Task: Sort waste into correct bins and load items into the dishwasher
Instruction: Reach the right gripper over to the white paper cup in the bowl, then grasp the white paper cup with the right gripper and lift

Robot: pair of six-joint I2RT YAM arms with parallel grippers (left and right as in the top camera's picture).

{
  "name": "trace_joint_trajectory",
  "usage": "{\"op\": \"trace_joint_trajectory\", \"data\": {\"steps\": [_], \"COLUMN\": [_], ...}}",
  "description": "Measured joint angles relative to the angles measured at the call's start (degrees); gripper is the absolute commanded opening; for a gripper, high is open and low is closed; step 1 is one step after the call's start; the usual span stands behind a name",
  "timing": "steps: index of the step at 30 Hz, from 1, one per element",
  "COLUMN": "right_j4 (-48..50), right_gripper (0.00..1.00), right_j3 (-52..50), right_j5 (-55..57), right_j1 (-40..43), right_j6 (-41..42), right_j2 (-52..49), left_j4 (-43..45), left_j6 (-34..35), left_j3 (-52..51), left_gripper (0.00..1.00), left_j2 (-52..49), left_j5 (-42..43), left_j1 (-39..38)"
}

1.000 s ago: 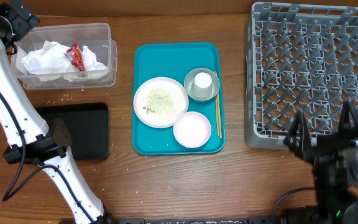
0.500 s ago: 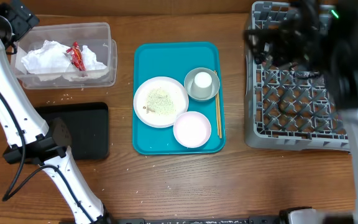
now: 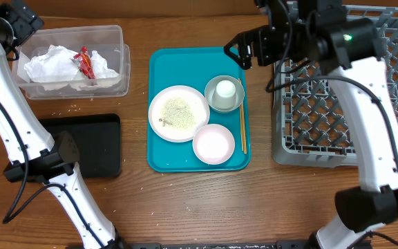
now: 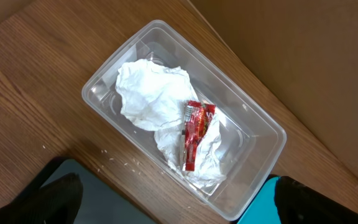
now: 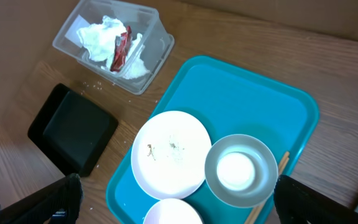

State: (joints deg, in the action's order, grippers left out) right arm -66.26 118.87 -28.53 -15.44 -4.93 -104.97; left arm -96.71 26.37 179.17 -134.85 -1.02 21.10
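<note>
The clear tub (image 3: 74,62) at the far left holds crumpled white napkins (image 3: 54,63) and a red wrapper (image 3: 86,63). The black tray (image 3: 92,145) lies in front of it. The large plate (image 3: 178,113) carries rice grains. The small white dish (image 3: 213,144) and the grey bowl (image 3: 224,97) with the white cup (image 3: 224,89) in it share its teal tray. The grey rack (image 3: 351,90) stands at the right. My left gripper (image 3: 18,17) hangs open above the tub (image 4: 185,118). My right gripper (image 3: 244,50) hangs open and empty above the teal tray's far right corner, beyond the bowl (image 5: 241,169).
The teal tray (image 3: 185,66) also holds wooden chopsticks (image 3: 242,128) along its right edge. Loose rice grains (image 3: 68,108) lie on the wood between the tub and the black tray. The right arm crosses over the rack's left part.
My right arm has swung from the table's near right edge, across the rack, to above the teal tray's far right corner. The left arm and all objects have stayed put.
</note>
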Motion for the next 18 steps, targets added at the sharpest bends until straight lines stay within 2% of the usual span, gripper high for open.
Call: {"op": "trace_joint_trajectory", "data": {"steps": [5,8,10,13,18], "right_j4": [3.2,5.4,5.6,4.2,-1.9], "right_gripper": [0.99,0.89,0.90,0.90,0.88], "right_j3": [-0.1,-0.1,-0.4,-0.5,-0.7], "right_j5": [1.4,8.7,15.6,23.0,29.4], "right_j1": [-2.6,-5.0,-6.9,-9.0,-11.3], "right_j6": [0.7,4.5,8.3,14.1,22.0], "right_j2": [-6.1,-10.8,-14.3,-17.8,-19.7], "left_j4": [0.0,0.0,0.0,0.0,0.0], "left_j6": [0.0,0.0,0.0,0.0,0.0], "left_j3": [0.0,0.0,0.0,0.0,0.0], "left_gripper": [1.00,1.00,1.00,1.00,1.00], "left_j2": [0.0,0.0,0.0,0.0,0.0], "left_j5": [0.0,0.0,-0.1,-0.1,-0.1], "left_j1": [0.0,0.0,0.0,0.0,0.0]}}
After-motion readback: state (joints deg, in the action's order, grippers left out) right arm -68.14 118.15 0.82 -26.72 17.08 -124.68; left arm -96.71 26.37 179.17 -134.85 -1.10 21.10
